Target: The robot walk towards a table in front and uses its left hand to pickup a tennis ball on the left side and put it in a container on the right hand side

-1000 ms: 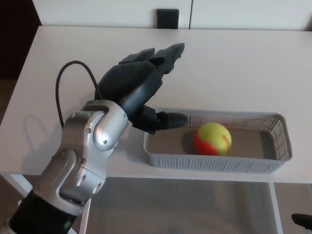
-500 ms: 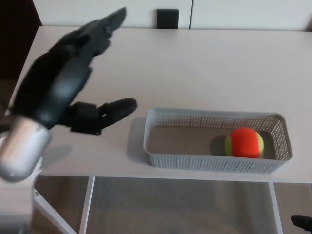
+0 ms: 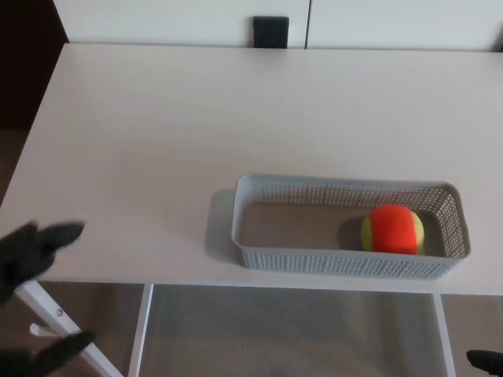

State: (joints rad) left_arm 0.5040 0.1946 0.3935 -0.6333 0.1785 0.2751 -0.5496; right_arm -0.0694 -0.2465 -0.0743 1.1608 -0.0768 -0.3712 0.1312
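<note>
Head view looks down on a pale, matte table [image 3: 196, 118] whose smooth top is bare across its whole left half and its far part. That leaves wide open room on the left and far sides of the container [image 3: 338, 263].

The container is a long, shallow grey plastic basket with rounded corners and finely perforated walls. It stands on the right side of the table, and its front wall runs just inside the near edge. Its right end is close to the picture's right border.

Inside it, resting on the floor of the basket toward the right end, is the tennis ball [image 3: 393, 229]. The ball is round and fuzzy, mostly orange on the side that shows, with a yellow-green band at its left and right rims. It casts a soft shadow to its left.

The left hand [image 3: 35, 298] is at the lower left corner, off the near left edge of the table and well apart from the basket. It is blurred, black, spread apart and holding nothing. A slanted white table leg [image 3: 59, 314] shows just beside it. The right hand shows only a dark tip at the lower right corner.

A black rectangle [image 3: 270, 31] sits beyond the far edge, against white panels [image 3: 157, 20].
</note>
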